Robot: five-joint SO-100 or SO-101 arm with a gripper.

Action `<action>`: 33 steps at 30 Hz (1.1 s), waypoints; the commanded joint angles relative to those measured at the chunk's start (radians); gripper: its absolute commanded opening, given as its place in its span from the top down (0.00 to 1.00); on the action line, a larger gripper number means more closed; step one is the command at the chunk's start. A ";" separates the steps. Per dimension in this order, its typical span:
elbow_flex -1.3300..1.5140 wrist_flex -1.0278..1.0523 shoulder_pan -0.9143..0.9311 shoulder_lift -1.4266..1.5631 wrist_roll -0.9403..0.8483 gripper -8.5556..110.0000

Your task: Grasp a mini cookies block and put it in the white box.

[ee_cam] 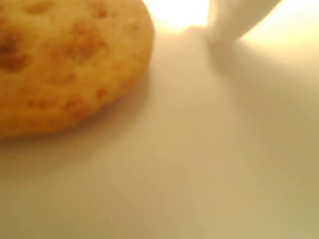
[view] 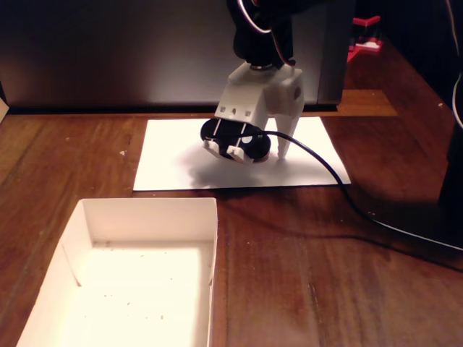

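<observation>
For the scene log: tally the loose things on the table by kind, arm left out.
Cookies: 1, the mini cookies block
Boxes: 1, the white box
Paper sheets: 1, the white paper sheet
Total: 3

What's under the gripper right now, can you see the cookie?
In the wrist view the cookie lies on the white paper sheet, one finger touching down beside it. In the fixed view the gripper covers the cookie; only paper shows.
</observation>
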 commanded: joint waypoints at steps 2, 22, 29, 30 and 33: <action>-0.074 -0.003 -0.028 0.186 -0.012 0.61; -0.087 -0.006 -0.021 0.117 0.009 0.61; -0.098 -0.005 -0.003 0.109 0.006 0.61; -0.098 -0.003 -0.008 0.110 0.003 0.61; -0.098 -0.002 -0.020 0.115 -0.003 0.61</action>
